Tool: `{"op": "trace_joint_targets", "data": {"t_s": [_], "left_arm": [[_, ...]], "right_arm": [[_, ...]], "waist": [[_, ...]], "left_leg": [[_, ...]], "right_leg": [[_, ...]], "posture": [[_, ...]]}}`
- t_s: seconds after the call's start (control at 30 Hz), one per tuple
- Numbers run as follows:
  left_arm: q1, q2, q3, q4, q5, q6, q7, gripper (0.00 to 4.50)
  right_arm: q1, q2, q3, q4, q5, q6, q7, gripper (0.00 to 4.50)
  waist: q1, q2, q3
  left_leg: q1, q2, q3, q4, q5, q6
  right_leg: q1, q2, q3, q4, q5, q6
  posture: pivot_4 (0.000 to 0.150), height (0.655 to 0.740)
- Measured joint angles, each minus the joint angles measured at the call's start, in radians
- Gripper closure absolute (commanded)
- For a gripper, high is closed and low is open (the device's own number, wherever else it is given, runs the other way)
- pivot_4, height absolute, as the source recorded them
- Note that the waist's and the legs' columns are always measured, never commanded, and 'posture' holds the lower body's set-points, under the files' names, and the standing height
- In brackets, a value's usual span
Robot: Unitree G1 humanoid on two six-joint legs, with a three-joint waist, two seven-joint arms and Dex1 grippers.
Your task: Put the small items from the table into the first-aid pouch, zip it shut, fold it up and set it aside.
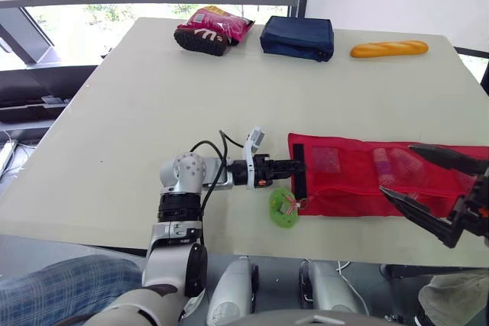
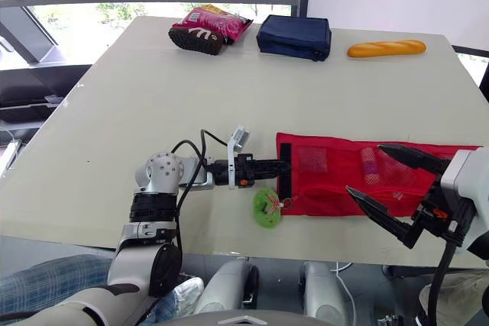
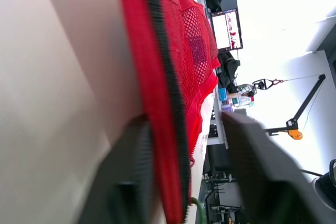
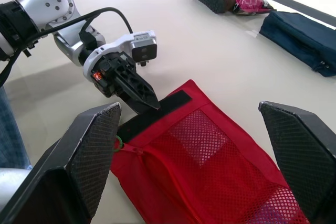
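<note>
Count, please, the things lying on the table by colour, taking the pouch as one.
Red: 1, mesh pouch
Green: 1, round tag
Navy: 1, zipped case
Yellow-orange: 1, bread loaf
Pink: 1, snack packet
Dark brown: 1, knobbly object
Total: 6

Lab, monitor (image 3: 227,29), hoist arm (image 3: 307,103), window (image 1: 92,17)

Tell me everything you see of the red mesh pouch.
The red mesh pouch lies flat and unfolded along the table's near edge. It looks like soft netted fabric, with a black strip across its left end and pale items showing through. A green round tag hangs at its near-left corner. The left pincer meets the strip; the open right pincer hovers over its right part.
</note>
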Motion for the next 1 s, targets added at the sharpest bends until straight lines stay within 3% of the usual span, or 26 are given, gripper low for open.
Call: {"op": "trace_joint_targets", "data": {"t_s": [0.07,0.33,0.47,0.6,0.77,1.0], "left_arm": [[0.0,-0.002,0.007,0.001,0.0,0.0,0.0,4.43],[0.003,0.014,0.016,-0.001,-0.007,-0.015,-0.012,4.43],[0.005,0.044,0.005,-0.001,-0.007,-0.036,-0.029,4.43],[0.003,0.067,-0.013,0.005,-0.005,-0.055,-0.045,4.43],[-0.016,0.106,-0.052,0.042,0.014,-0.106,-0.079,4.43],[-0.034,0.121,-0.076,0.072,0.031,-0.142,-0.103,4.43]], "right_arm": [[-0.009,-0.001,0.008,0.003,0.0,0.0,0.0,0.0],[-0.064,-0.001,0.168,0.0,-0.005,0.004,-0.057,0.0],[-0.189,0.011,0.481,-0.018,-0.109,0.023,-0.099,0.0],[-0.329,0.049,0.693,0.016,-0.211,0.025,-0.105,0.0],[-0.565,0.112,1.027,0.206,-0.443,-0.009,-0.006,0.0],[-0.708,0.183,1.23,0.405,-0.613,-0.092,0.152,0.0]], "waist": [[0.0,0.0,0.0],[-0.001,0.0,0.0],[-0.005,0.0,0.0],[-0.003,-0.003,0.001],[-0.003,-0.003,0.001],[-0.003,-0.003,0.001]], "left_leg": [[0.0,0.0,0.0,0.0,0.0,0.0],[0.0,0.001,0.0,0.0,0.0,0.0],[0.0,0.002,0.002,0.0,0.0,0.0],[-0.002,0.002,0.003,0.0,0.0,0.0],[-0.002,0.002,0.003,0.0,0.0,0.0],[-0.002,0.001,0.003,0.0,0.0,0.0]], "right_leg": [[0.0,0.0,0.0,0.0,0.0,0.0],[-0.001,0.0,0.0,0.0,0.001,-0.003],[-0.003,0.001,0.001,0.001,0.002,-0.003],[-0.005,0.001,0.001,0.002,0.002,-0.003],[-0.006,0.001,0.001,0.003,0.002,-0.003],[-0.006,0.0,0.001,0.003,0.003,-0.002]], "posture": [[0.15,0.7164],[0.15,0.7164],[0.15,0.7164],[0.15,0.7164],[0.15,0.7164],[0.15,0.7164]]}}
